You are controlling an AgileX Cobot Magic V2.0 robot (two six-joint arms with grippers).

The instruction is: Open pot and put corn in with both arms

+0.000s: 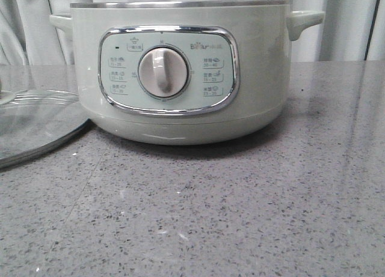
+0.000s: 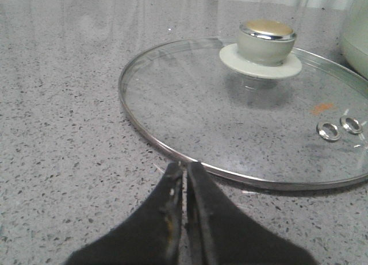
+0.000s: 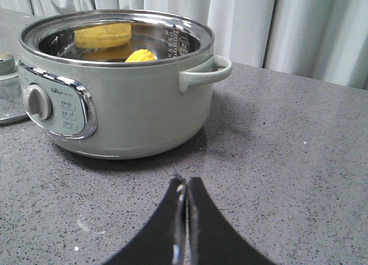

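The bright yellow corn cob (image 3: 140, 56) lies inside the open sage-green electric pot (image 1: 180, 66), its glass lid (image 2: 247, 112) flat on the speckled grey table (image 1: 240, 217). Both grippers, left (image 2: 184, 179) and right (image 3: 187, 193), have jaws closed and empty; best to retreat without nudging pot or lid.

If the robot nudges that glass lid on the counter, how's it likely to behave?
The lid lies flat with its knob up, so it probably slides rather than tips or rolls. Glass with a thin metal rim looks rigid, breakable and likely slick. The knob seems the only easy grip for an end effector.
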